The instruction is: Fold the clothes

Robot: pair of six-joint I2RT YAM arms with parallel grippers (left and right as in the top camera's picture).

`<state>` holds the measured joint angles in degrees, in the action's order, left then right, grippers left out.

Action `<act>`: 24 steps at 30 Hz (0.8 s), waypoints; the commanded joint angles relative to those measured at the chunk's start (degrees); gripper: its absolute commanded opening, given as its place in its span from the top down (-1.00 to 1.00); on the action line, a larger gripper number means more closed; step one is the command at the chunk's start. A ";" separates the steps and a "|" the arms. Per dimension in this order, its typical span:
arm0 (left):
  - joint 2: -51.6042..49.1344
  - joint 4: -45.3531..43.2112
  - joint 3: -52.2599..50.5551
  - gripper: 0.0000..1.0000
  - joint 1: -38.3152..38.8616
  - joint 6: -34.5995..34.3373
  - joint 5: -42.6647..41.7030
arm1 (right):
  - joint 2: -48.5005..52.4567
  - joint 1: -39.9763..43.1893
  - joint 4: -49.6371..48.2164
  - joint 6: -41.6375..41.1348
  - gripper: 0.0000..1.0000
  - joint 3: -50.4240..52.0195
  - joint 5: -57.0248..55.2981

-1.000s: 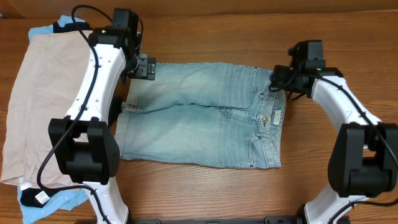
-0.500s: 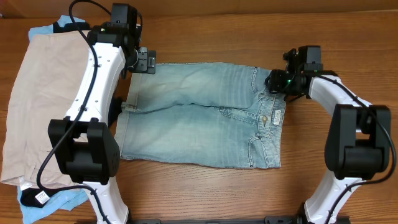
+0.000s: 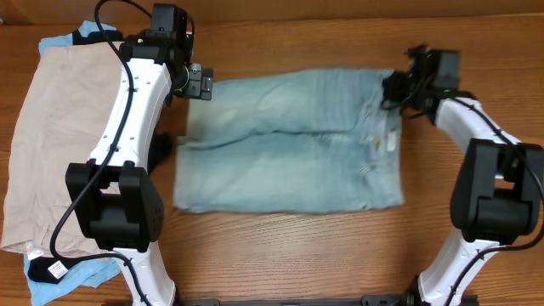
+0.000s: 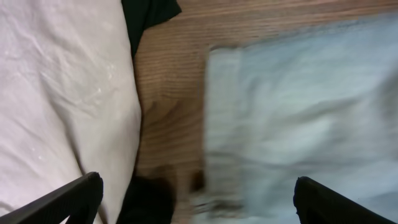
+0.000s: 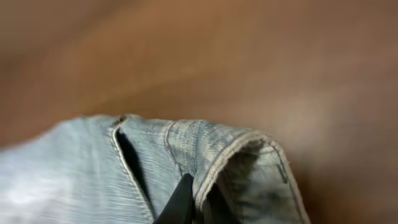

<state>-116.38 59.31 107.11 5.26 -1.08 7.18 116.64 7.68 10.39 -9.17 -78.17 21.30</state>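
The light-blue denim shorts (image 3: 289, 144) lie flat mid-table, blurred with motion, legs pointing left and waistband to the right. My right gripper (image 3: 393, 87) is at the far corner of the waistband. In the right wrist view it (image 5: 196, 205) is shut on the folded denim edge (image 5: 236, 155), which is lifted off the wood. My left gripper (image 3: 201, 82) hovers by the far left leg hem. Its fingers (image 4: 81, 193) stand wide open over the hem of the shorts (image 4: 298, 106), with nothing held.
A beige garment (image 3: 59, 144) is spread at the left under the left arm and also appears in the left wrist view (image 4: 62, 93). Sky-blue cloth (image 3: 59, 41) and black cloth (image 4: 149, 12) peek out beside it. Bare wood (image 3: 297, 255) lies in front of the shorts.
My right gripper has shut on the waistband corner and pulled it right and toward the far side. The whole shorts slid right. The left arm has stayed put, open.
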 commanded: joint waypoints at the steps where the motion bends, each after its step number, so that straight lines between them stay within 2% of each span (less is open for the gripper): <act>1: -0.63 -1.14 1.33 -1.00 -1.20 1.90 0.87 | -0.04 3.67 -3.21 -1.36 0.93 -3.30 2.43; 3: -0.63 -2.16 1.36 -1.00 -1.84 1.29 0.70 | -0.07 4.66 -4.66 -1.33 0.93 -3.30 3.63; 4: -0.63 -2.62 1.36 -1.00 -2.14 0.98 0.72 | -0.07 5.03 -4.74 -1.33 0.57 -3.30 4.76; 6: -0.61 -3.30 1.51 -1.00 -2.64 0.83 0.70 | -0.42 5.60 -4.00 -1.33 -0.72 -3.32 7.19; 7: -0.61 -3.21 1.97 -1.00 -2.78 0.85 0.72 | -0.92 5.84 -3.41 -1.33 -1.00 -3.34 8.61; 10: -0.59 -0.11 5.95 -1.00 -2.84 0.61 0.70 | -4.61 6.58 -1.05 -1.36 -1.00 -3.63 15.04; 12: -0.50 5.14 11.43 -1.00 -2.56 -1.40 0.59 | -8.55 6.71 3.54 -1.33 -1.00 -4.85 15.23; 16: -0.09 18.18 24.06 -1.00 -1.25 -4.50 -3.30 | -18.49 6.71 17.40 -1.31 -1.00 -8.28 12.61; 20: 0.07 30.12 33.86 -1.00 1.31 -4.26 -6.23 | -29.83 6.60 38.42 -4.74 -1.00 -11.10 6.99; 23: 0.07 35.93 35.65 -1.00 3.04 -5.18 -8.24 | -36.87 6.56 49.07 -6.71 -1.00 -11.15 6.60; 24: 0.07 37.59 35.65 -1.00 3.41 -8.63 -7.02 | -38.75 6.54 51.39 -7.41 -1.00 -11.15 6.58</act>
<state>-116.66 94.48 141.56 7.35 -4.93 2.09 81.89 14.22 58.46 -13.72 -88.86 29.67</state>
